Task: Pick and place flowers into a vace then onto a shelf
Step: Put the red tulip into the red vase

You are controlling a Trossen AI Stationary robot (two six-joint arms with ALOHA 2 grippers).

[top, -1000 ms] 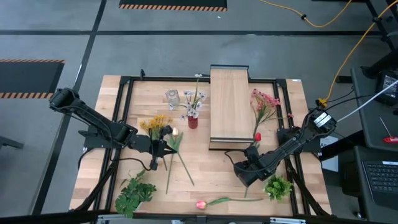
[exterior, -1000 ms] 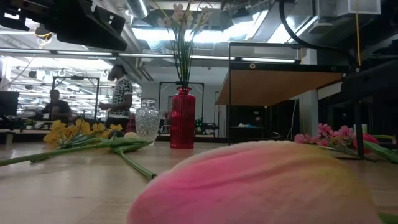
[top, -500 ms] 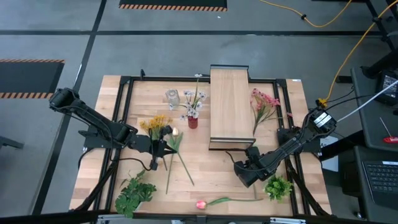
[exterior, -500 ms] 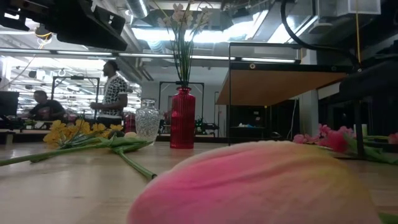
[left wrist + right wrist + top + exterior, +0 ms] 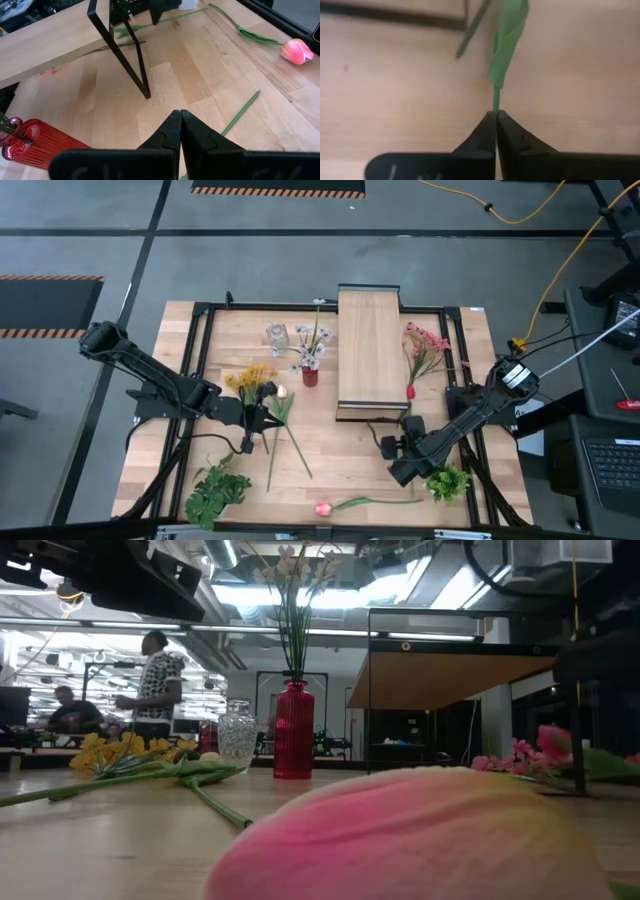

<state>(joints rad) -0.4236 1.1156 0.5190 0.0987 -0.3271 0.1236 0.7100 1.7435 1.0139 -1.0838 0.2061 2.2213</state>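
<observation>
Two arms of mine show from above: my left gripper (image 5: 250, 423) rests near the table's centre beside the yellow daisies (image 5: 251, 378), while my right gripper (image 5: 400, 442) sits at about five o'clock from the shelf (image 5: 370, 350), pinching a rose stem (image 5: 408, 412) whose red bloom lies by the shelf's corner. The vace (image 5: 277, 335) stands at ten o'clock from the red vase (image 5: 310, 376). At table height, a pink tulip (image 5: 420, 835) fills the foreground. My left wrist view shows my fingers (image 5: 170, 135) closed on nothing. My right wrist view shows my fingertips (image 5: 487, 131) clamped on the green stem (image 5: 507, 37).
</observation>
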